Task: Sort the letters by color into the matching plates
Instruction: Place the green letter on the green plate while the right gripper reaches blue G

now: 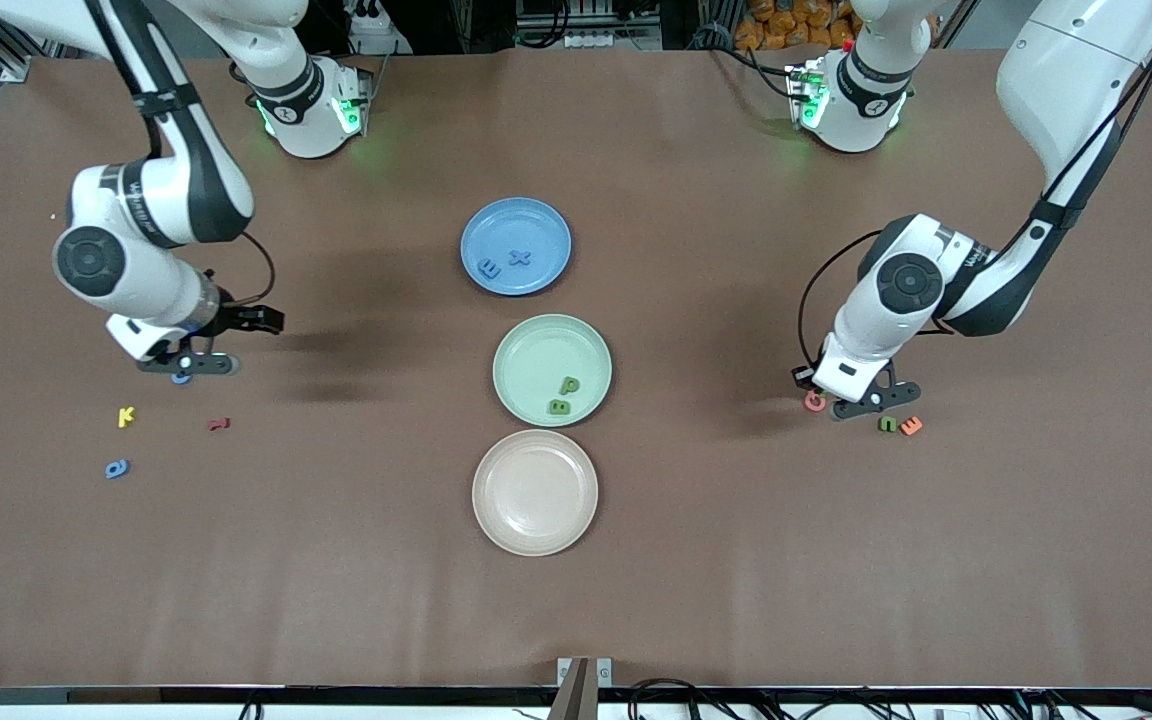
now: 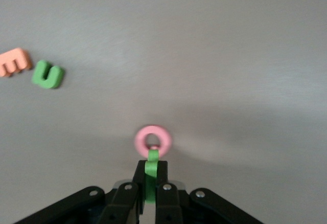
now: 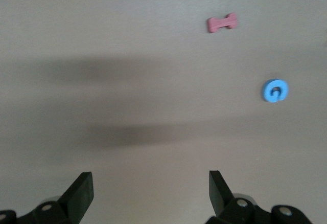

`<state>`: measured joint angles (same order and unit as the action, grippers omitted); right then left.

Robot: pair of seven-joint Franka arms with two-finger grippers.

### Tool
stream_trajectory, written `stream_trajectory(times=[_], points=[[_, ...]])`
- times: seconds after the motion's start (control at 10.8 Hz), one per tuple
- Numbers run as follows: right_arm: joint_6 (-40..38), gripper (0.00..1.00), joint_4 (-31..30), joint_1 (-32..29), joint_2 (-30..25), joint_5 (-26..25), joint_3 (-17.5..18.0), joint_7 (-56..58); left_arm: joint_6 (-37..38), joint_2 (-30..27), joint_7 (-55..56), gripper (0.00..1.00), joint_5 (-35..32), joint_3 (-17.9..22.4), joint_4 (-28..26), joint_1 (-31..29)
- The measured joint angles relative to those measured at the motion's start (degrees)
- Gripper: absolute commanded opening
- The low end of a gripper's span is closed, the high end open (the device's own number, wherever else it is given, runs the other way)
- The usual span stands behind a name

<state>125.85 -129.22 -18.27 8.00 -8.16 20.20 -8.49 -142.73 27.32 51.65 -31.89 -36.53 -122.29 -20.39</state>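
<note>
Left gripper (image 2: 149,183) clamped a green letter (image 2: 151,175) edge-on over the pink ring (image 2: 153,138) — light, stiff, likely slippery; right gripper (image 3: 148,193) spread, above a blue letter (image 1: 181,378).

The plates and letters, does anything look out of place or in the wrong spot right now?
Nothing stands out. The blue plate holds only two blue letters, the pale green plate only two green letters, and the beige plate is bare. The left gripper is shut on a green letter; the right gripper is open.
</note>
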Motion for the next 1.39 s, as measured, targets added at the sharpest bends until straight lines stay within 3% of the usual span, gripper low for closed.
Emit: stream_trajectory(times=[0.37, 0.74, 1.02, 1.2, 1.3, 1.39], points=[[3.3, 0.98, 0.0, -0.2, 0.0, 0.0, -7.0, 8.7, -0.1, 0.8, 3.6, 0.00, 4.5, -2.9, 6.1, 6.9], [8.3, 0.91, -1.0, -0.2, 0.8, 0.0, -11.5, 13.8, -0.2, 8.6, 14.8, 0.00, 4.7, -2.9, 17.0, 20.5], [15.0, 0.85, -1.8, -0.3, 4.2, 0.0, -16.1, 19.1, -0.2, 13.5, 18.8, 0.00, 4.7, -2.1, 23.8, 27.0], [18.6, 0.79, -1.8, -0.3, 7.1, 0.1, -17.0, 20.3, -0.3, 16.6, 20.1, 0.00, 4.7, -0.3, 28.5, 31.3], [20.4, 0.76, -1.8, -0.3, 8.4, 0.1, -17.1, 20.3, -0.4, 17.9, 21.5, 0.43, 4.7, 0.7, 30.2, 33.7], [21.8, 0.76, -1.8, -0.3, 9.4, 0.1, -17.1, 20.3, -0.4, 18.6, 22.9, 0.99, 4.7, 2.1, 31.0, 36.2]])
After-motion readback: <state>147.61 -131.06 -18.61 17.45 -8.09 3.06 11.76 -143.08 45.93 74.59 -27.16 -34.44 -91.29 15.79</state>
